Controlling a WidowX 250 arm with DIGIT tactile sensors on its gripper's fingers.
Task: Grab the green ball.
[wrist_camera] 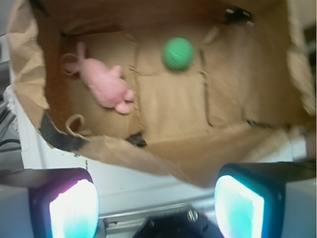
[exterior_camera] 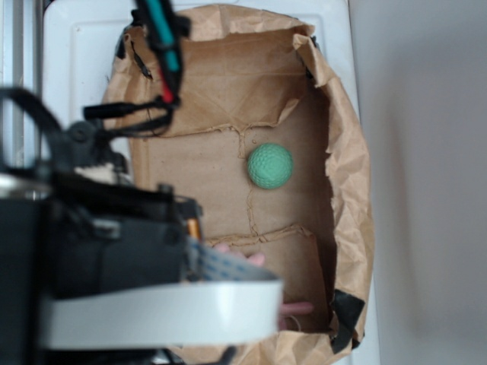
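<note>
White table point(exterior_camera: 61, 46) carrying shallow brown paper-lined cardboard tray point(wrist_camera: 173, 114), walls crumpled, floor creased, black tape at corners. Claw point(wrist_camera: 156, 208) released, pads wide apart, above tray's near rim. Green ball point(wrist_camera: 178, 53), round, finely dimpled, matte, well ahead of claw. Pink plush toy point(wrist_camera: 105, 84), soft, ahead-left, apart from ball.

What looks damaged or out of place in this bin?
The brown paper bin is crumpled, with torn flaps on its floor and ragged rims. The green ball and pink plush toy lie loose inside, apart.
</note>
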